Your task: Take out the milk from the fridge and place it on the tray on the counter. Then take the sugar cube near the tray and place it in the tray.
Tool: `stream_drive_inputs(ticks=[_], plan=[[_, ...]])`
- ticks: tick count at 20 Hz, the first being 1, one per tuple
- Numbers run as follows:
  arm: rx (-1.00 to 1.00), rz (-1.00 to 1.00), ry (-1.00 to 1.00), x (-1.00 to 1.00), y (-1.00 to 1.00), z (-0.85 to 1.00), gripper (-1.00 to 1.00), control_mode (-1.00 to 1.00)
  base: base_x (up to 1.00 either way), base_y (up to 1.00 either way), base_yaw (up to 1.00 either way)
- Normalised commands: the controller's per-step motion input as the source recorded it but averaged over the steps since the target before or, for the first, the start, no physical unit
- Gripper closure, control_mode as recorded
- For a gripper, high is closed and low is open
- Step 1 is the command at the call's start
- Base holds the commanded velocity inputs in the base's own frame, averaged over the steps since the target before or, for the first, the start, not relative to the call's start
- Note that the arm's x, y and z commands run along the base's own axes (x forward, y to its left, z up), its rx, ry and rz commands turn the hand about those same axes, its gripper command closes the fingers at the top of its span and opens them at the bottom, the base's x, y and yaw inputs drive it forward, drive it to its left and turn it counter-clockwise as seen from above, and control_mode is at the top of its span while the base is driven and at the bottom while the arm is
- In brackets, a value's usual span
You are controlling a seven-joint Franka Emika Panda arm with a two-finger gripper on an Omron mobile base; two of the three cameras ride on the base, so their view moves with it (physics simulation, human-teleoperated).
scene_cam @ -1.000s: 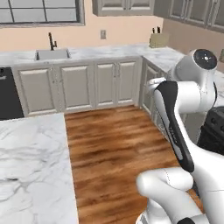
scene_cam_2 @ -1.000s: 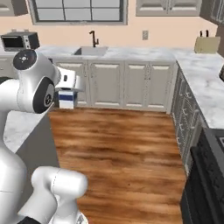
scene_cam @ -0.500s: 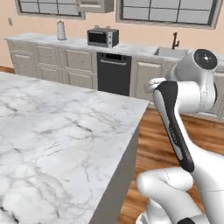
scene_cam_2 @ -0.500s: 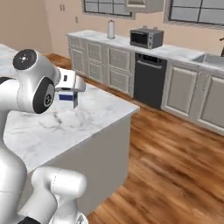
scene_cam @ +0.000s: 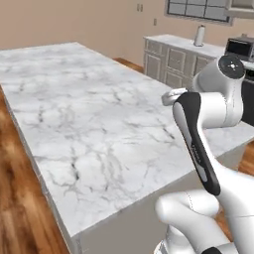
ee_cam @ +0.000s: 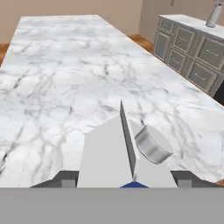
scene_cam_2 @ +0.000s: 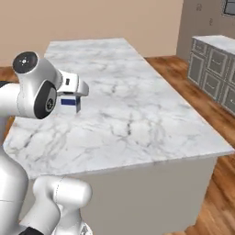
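Observation:
The milk [ee_cam: 114, 158] is a white gable-top carton with a grey round cap, seen from above in the hand view. My gripper [ee_cam: 124, 180] is shut on it, with a dark fingertip at each side. From the right base view the milk [scene_cam_2: 69, 102] shows its dark blue band under my gripper [scene_cam_2: 72, 97], held above the left part of the counter [scene_cam_2: 124, 105]. That white marble counter [scene_cam: 94, 114] stretches wide ahead of and below the carton [ee_cam: 65, 65]. The tray, the sugar cube and the fridge are out of view.
Beige-grey cabinets with a marble top [scene_cam: 176, 57] [scene_cam_2: 213, 64] [ee_cam: 190, 48] line the far wall, with a microwave [scene_cam: 240, 47] and a white canister [scene_cam: 199, 35] on them. Wooden floor [scene_cam: 20, 208] [scene_cam_2: 215, 183] runs round the island.
The whole picture has swung as the base turned: the sink wall and cabinets slid away and the marble island now lies ahead. The milk stays held in the gripper.

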Motion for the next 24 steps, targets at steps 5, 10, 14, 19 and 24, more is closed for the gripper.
stream_drive_inputs(ticks=[5, 10, 14, 19, 24], plan=[[0.0, 0.0, 0.0, 0.0, 0.0, 0.0, 1.0, 1.0, 0.0, 0.0, 0.71], [0.0, 0.0, 0.0, 0.0, 0.0, 0.0, 1.0, 1.0, 0.05, 0.74, 0.22], [0.0, 0.0, 0.0, 0.0, 0.0, 0.0, 1.0, 1.0, 0.12, 1.0, 0.04], [0.0, 0.0, 0.0, 0.0, 0.0, 0.0, 1.0, 1.0, 0.56, 1.0, 0.03], [0.0, 0.0, 0.0, 0.0, 0.0, 0.0, 1.0, 1.0, 0.99, 0.97, 0.1]])
